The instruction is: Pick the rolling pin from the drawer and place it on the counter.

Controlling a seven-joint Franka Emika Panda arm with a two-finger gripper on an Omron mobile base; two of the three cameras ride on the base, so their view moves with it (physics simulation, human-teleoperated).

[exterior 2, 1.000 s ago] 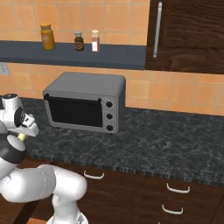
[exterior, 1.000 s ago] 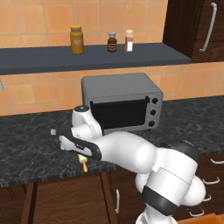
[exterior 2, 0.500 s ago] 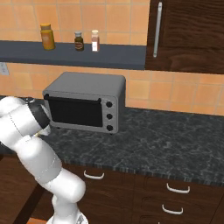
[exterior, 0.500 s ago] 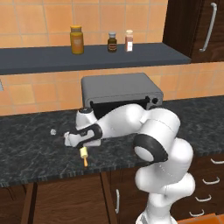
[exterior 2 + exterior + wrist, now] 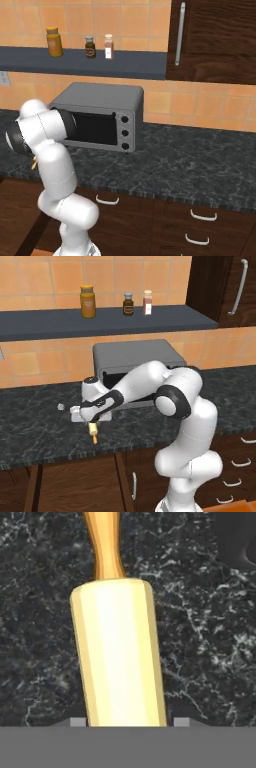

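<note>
Gripper (image 5: 91, 418) clamped on rolling pin (image 5: 119, 657) over bare speckled worktop (image 5: 35, 431), near its front edge, long axis toward that edge (orange handle leading), toaster oven (image 5: 102, 117) behind

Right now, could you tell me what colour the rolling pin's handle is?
Orange-tan, against a pale cream barrel; the rolling pin shows best in the hand view.

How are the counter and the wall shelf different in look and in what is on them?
The counter is black-grey speckled stone; the shelf is plain dark grey. The counter lies low and bears the toaster oven; the shelf hangs higher on the tiled wall and bears an orange jar and two small bottles. The rolling pin, in the gripper, is over the counter, not the shelf. Both are long, flat and dark.
</note>
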